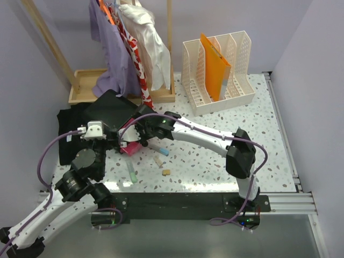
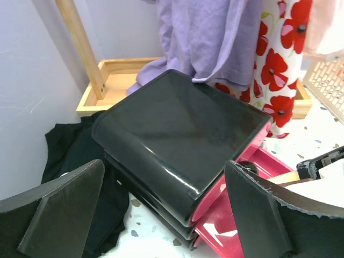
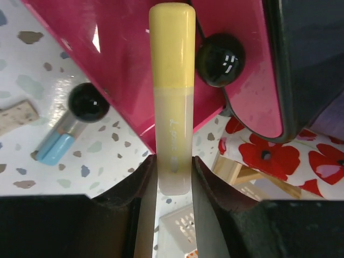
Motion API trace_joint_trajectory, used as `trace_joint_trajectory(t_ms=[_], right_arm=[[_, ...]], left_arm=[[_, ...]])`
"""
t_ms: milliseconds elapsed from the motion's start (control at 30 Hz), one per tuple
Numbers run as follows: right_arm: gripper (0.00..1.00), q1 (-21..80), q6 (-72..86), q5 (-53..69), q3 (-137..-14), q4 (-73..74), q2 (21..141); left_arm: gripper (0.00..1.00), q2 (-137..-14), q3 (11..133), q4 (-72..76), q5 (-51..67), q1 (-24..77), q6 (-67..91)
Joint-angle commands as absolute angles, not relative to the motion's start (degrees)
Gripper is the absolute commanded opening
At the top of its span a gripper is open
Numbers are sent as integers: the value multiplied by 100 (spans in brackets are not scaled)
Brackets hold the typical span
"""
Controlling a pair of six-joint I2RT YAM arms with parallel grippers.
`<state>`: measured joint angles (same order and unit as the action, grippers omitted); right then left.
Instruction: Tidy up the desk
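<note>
The speckled white desk holds a black drawer unit with a pink drawer pulled out. My right gripper is shut on a yellow highlighter. It holds the highlighter cap-first over the open pink drawer, beside a black round knob. My left gripper is open and empty, its fingers spread just in front of the black drawer unit. A blue-capped marker, a green marker and a small cork-like block lie loose on the desk.
A black cloth lies left of the drawer unit. A clothes rack with hanging garments stands on a wooden tray at the back left. A cream file organizer with an orange folder stands at the back right.
</note>
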<state>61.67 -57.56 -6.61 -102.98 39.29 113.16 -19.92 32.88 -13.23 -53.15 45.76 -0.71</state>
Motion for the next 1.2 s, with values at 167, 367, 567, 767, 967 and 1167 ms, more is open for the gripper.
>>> trace_joint_trajectory(t_ms=[167,367,567,767,967,1167], right_arm=[[49,6381,-5327,-1336,-10732,3261,11496],[60,6381,-4914,-1380,-10521,3076,11215],[69,6355,-4588,-1354,-10135,3085,10671],[79,6100,-4193,-626,-9239,3278,9653],[87,5143,-3482,780,-8114,3261,8588],[89,4290,-2787,2099,-6928,3296,7472]], left_arm=[[100,-1890,3252,-1002,-5388,4588,-44],[100,-1828,3234,-993,-5405,4570,-44],[100,-1881,3226,-976,-5212,4570,-35],[100,-2003,3217,-949,-4834,4570,-35],[100,-2363,3304,-1089,-4220,4570,491],[100,-2540,3498,-2185,-3323,4579,2622]])
